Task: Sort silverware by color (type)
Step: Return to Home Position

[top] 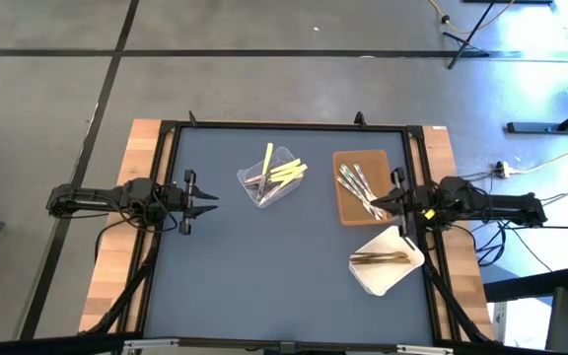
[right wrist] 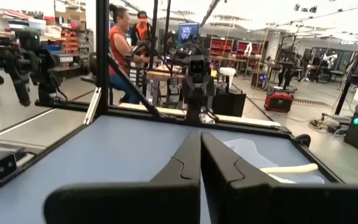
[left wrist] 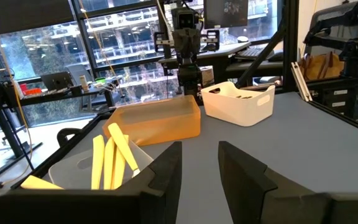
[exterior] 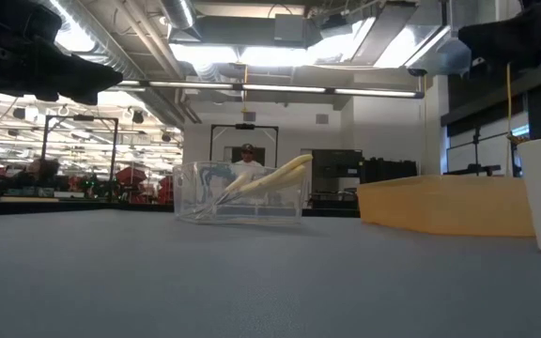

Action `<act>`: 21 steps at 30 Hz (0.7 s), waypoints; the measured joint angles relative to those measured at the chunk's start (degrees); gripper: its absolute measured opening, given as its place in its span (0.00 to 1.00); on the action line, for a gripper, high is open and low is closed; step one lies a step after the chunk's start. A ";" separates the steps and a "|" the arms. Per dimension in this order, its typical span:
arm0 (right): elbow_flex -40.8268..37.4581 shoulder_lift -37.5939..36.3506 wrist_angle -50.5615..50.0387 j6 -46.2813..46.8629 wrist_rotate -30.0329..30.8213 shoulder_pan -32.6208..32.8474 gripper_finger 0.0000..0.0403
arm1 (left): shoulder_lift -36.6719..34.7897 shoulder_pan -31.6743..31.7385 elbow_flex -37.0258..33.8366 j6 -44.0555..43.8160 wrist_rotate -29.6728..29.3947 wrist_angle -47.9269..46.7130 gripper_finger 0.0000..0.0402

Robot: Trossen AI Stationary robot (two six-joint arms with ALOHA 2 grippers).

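Note:
Pale yellow silverware (top: 286, 172) leans in a clear tub (top: 264, 189) at the table's middle, with a few silver pieces beside it; the yellow pieces also show in the left wrist view (left wrist: 107, 158). Silver silverware (top: 356, 185) lies on a brown tray (top: 345, 212). Orange-brown silverware (top: 381, 257) lies in a white tray (top: 378, 281). My left gripper (top: 210, 197) (left wrist: 199, 149) stands open at the table's left edge, pointing level toward the tub. My right gripper (top: 378, 204) (right wrist: 200, 140) is shut and empty, level in the air over the brown tray's right side.
The tub stands between the two arms. The brown tray (left wrist: 160, 121) and white tray (left wrist: 241, 106) sit close together at the right. Bare blue-grey mat (top: 264, 276) fills the near left. A black frame (top: 284, 126) borders the table. People stand in the room beyond.

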 joint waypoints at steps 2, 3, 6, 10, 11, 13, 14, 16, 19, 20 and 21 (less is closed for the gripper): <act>-1.40 0.02 1.92 0.52 0.01 0.00 0.00 | 0.00 0.00 0.00 -0.02 0.00 0.00 0.25; -1.97 0.00 2.73 0.94 0.01 0.00 0.00 | 0.00 0.00 0.00 -0.01 0.00 0.00 0.25; -3.94 0.00 4.78 1.22 -0.01 0.00 0.00 | 0.00 0.00 0.00 0.00 0.00 0.00 0.25; -6.76 -0.01 9.16 1.25 0.00 0.00 0.00 | 0.00 0.00 0.00 -0.01 0.00 0.00 0.25; -7.45 -0.02 10.02 1.25 0.01 0.00 0.00 | -0.01 0.00 0.00 -0.01 0.00 0.00 0.25; -9.08 0.00 11.92 1.47 0.01 0.00 0.00 | 0.00 0.00 0.00 0.00 0.00 0.02 0.25; -9.69 0.02 12.87 1.67 -0.01 0.00 0.00 | 0.00 0.00 0.00 -0.02 0.00 0.00 0.25; -9.73 0.00 13.24 2.45 -0.01 0.00 0.00 | 0.00 0.00 0.00 0.00 0.00 0.02 0.25; -9.73 0.02 13.21 2.43 0.03 0.00 0.00 | -0.02 0.00 0.00 -0.02 0.00 0.02 0.25; -9.73 0.00 13.25 2.32 0.15 0.00 0.00 | -0.01 0.00 0.00 -0.02 0.00 0.01 0.25; -9.73 -0.02 13.24 2.08 0.45 0.00 0.00 | -0.01 0.00 0.00 0.00 0.00 0.01 0.25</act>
